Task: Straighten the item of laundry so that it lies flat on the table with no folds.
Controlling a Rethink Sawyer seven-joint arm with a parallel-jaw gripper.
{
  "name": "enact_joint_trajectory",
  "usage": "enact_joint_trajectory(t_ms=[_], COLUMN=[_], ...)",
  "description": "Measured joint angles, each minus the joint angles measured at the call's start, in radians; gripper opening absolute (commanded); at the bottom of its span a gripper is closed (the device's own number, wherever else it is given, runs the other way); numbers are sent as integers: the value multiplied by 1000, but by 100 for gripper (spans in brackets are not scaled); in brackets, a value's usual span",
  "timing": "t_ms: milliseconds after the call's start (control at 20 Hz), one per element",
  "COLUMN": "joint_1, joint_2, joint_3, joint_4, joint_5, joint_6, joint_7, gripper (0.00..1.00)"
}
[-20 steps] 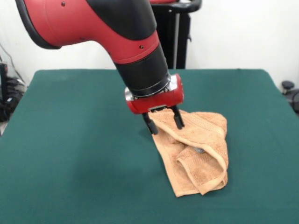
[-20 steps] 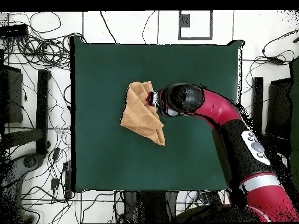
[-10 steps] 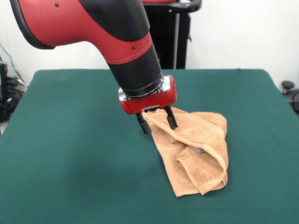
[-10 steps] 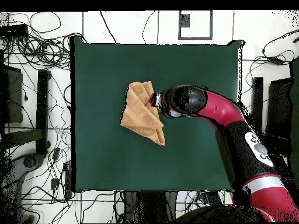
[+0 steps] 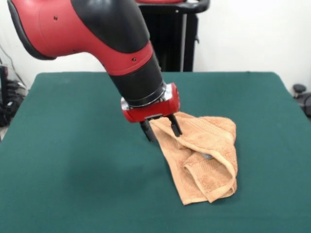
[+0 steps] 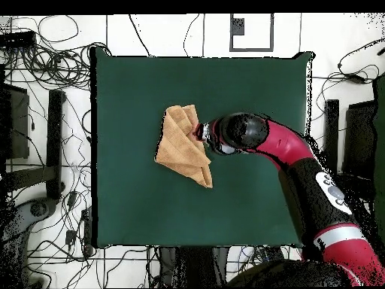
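The orange-tan towel (image 5: 206,155) lies crumpled and folded over itself on the dark green table (image 5: 73,160), right of centre in the front view. In the overhead view the towel (image 6: 180,147) sits left of the table's (image 6: 248,83) middle. My gripper (image 5: 161,130) is open, its two black fingers (image 5: 174,125) straddling the towel's upper left corner, tips at or just above the cloth. A small grey-white label shows in the towel's folds. In the overhead view the arm's wrist hides the gripper (image 6: 201,132) beside the towel's right edge.
The robot's black pedestal (image 5: 177,36) stands behind the table's far edge. Cables and equipment (image 6: 45,113) lie on the floor round the table. The arm (image 6: 301,162) reaches across the table's right half in the overhead view.
My gripper has moved slightly left in the front view, staying at the towel's upper left corner. The towel has kept its shape and place.
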Motion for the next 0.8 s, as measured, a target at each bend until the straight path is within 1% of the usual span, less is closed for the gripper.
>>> enact_joint_trajectory(t_ms=[800], joint_1=[-8], joint_2=[74], joint_3=[28], joint_4=[13], joint_5=[-2], joint_6=[54], joint_7=[0], gripper=[100])
